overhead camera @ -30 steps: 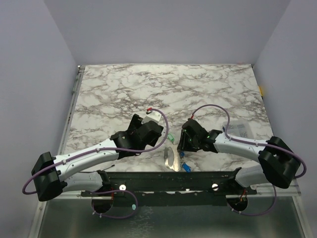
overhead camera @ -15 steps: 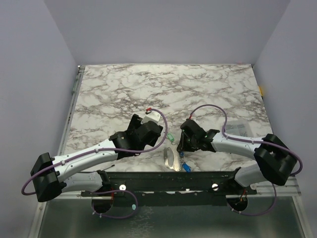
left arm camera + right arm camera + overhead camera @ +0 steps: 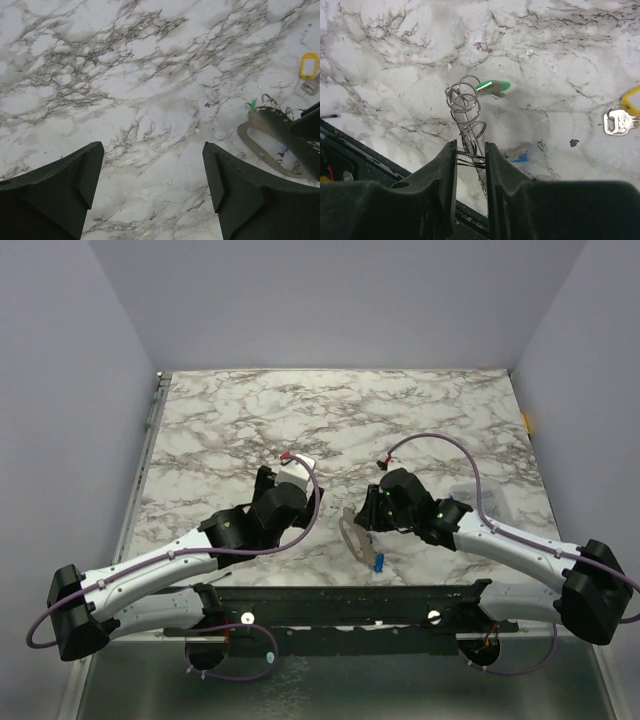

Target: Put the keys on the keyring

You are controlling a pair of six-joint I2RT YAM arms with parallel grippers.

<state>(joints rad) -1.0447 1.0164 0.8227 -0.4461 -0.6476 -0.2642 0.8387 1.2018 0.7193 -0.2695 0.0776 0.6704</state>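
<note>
My right gripper (image 3: 471, 145) is shut on the keyring (image 3: 466, 107), a bundle of thin silvery wire loops that sticks out ahead of the fingertips. A green key (image 3: 493, 87) hangs from its far end. A blue key (image 3: 521, 158) shows blurred just right of the fingers. In the top view the keyring's flat oval loop (image 3: 350, 534) sits tilted at the right gripper's tip, with the blue key (image 3: 378, 562) below it. A yellow-headed key (image 3: 620, 121) lies apart on the marble at the right edge. My left gripper (image 3: 152, 150) is open over bare marble, left of the oval loop (image 3: 260, 127).
The black front rail (image 3: 340, 602) runs along the near table edge just in front of the keyring. A yellow tag (image 3: 308, 65) lies beyond the loop in the left wrist view. Grey walls enclose the marble table (image 3: 330, 420) on three sides.
The right gripper closed on the keyring and carried it up and away from the front rail, keys trailing. The left arm rose a little and stayed open.
</note>
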